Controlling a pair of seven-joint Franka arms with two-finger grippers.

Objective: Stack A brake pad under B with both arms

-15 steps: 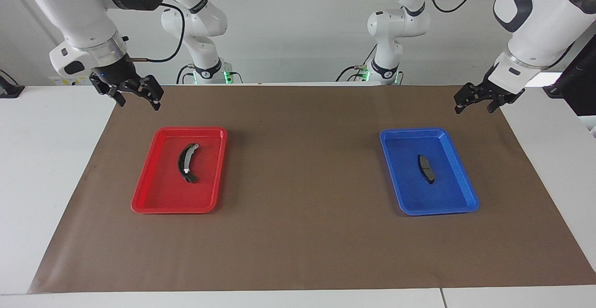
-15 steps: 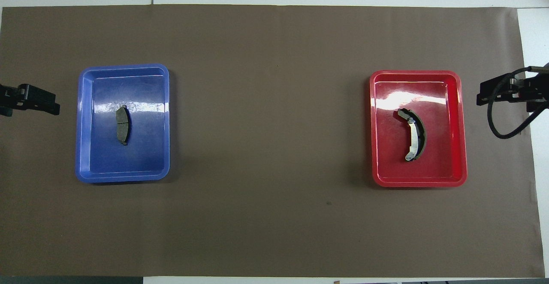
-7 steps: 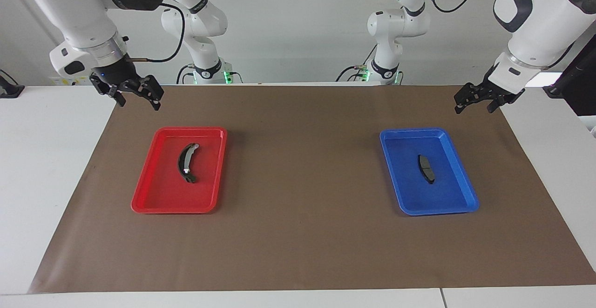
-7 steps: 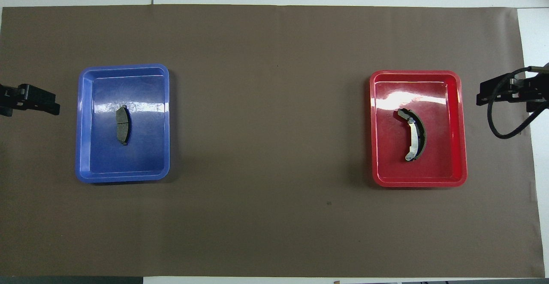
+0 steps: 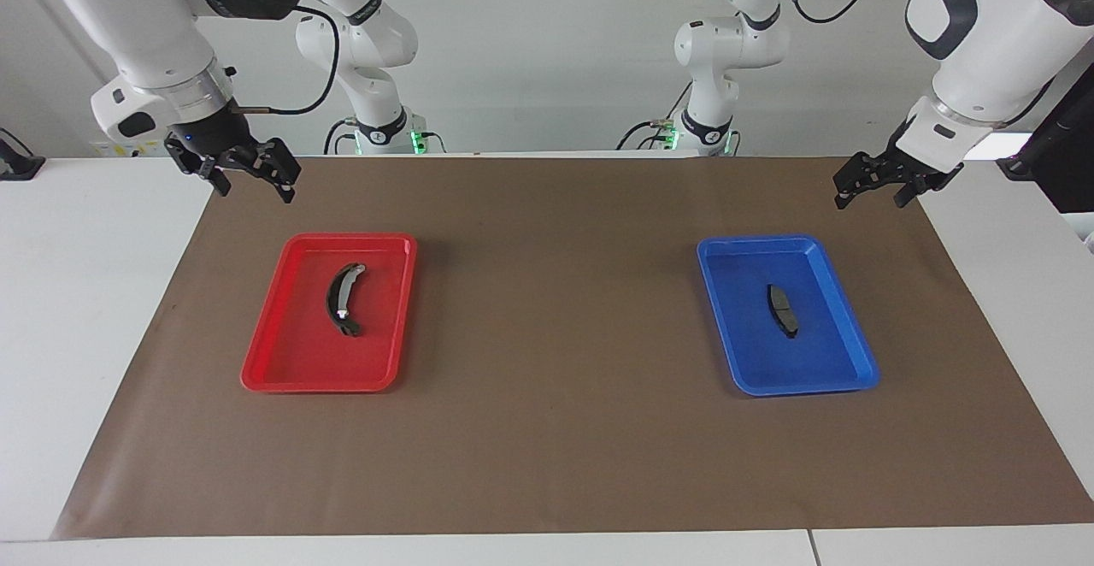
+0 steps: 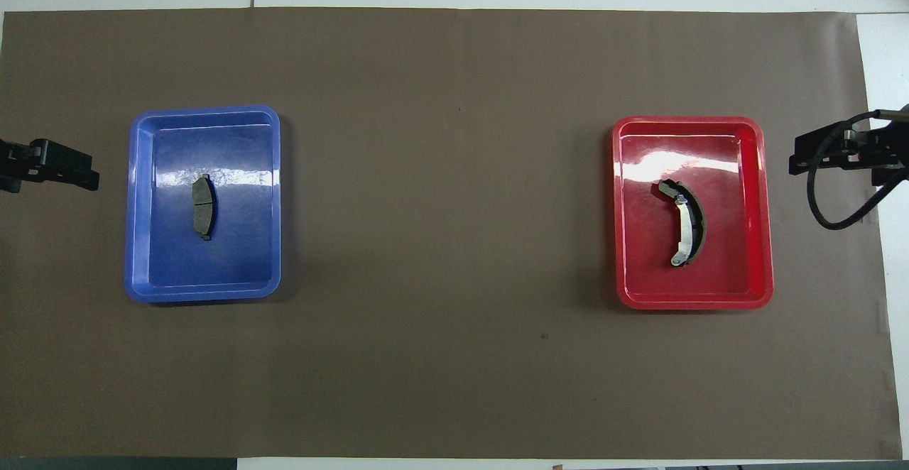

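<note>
both idle: left gripper (image 5: pixel 880 189) over brown mat (image 5: pixel 555 463), right gripper (image 5: pixel 248 174) too, fingers apart, empty. first lift short flat dark pad (image 5: pixel 782 309) squarely from blue tray (image 5: pixel 726 327); curved crescent shoe (image 5: pixel 340 299) in red tray (image 5: pixel 273 352) after.

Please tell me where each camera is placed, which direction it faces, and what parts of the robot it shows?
Facing view: high across the table, looking at the robots; both arms show, upper parts cut off, left gripper and right gripper open, raised, waiting.
Overhead view: high above the robots' end, looking steeply down; only the gripper tips show.
Both share: blue tray with pad A, red tray with B, brown mat.
</note>
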